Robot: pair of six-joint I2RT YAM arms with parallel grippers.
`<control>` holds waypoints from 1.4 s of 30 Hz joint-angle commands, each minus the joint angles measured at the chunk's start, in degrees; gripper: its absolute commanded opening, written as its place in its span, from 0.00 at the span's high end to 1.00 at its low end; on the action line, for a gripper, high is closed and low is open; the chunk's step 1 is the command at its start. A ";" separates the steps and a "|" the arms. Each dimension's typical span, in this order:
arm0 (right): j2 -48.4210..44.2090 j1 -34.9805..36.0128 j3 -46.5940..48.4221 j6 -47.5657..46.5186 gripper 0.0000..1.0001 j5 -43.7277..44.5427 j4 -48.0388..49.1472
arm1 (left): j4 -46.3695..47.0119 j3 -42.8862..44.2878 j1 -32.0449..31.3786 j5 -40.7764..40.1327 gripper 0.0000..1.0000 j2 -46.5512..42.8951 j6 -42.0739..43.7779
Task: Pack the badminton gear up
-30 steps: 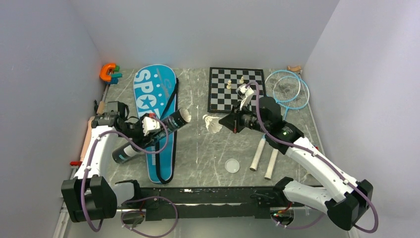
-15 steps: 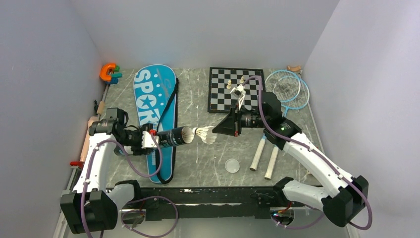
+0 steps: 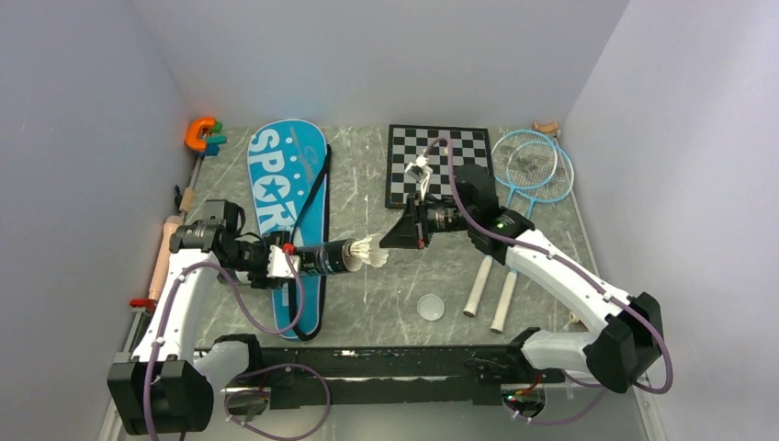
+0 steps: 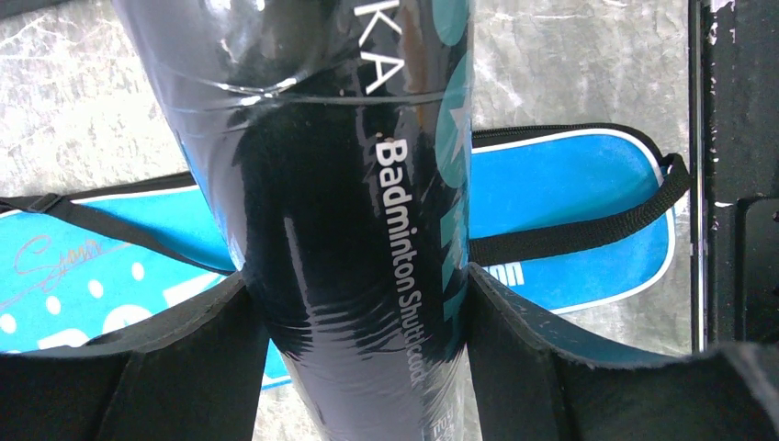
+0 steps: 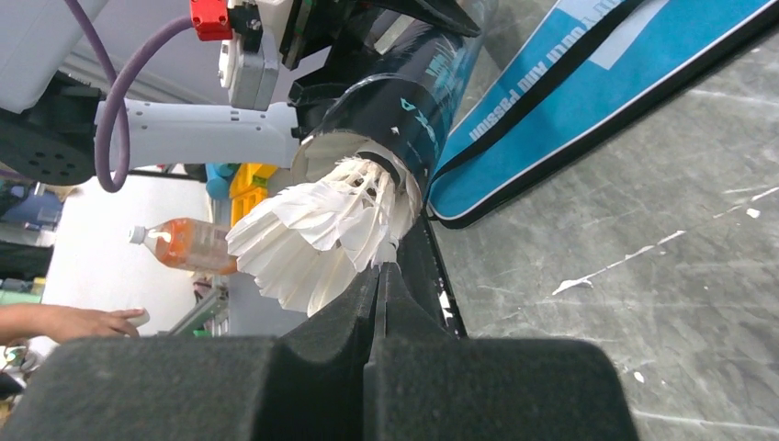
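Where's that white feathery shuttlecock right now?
In the top view the shuttlecock is just left of centre, nosing into the open mouth of the black tube held by the left end effector, its feathers pinched by the right end effector.

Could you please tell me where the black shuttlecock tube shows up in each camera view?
Top external: shuttlecock tube left of centre, open end pointing right.
Left wrist: fills the middle, clamped in the left pincer.
Right wrist: upper middle, open mouth toward the camera, shuttlecock at it.
Shared landmark: the blue racket bag.
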 commanded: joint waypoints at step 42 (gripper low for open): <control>7.69 13.62 5.64 -4.54 0.24 29.52 -0.45 | 1.63 4.06 -2.33 6.66 1.00 -0.25 -7.59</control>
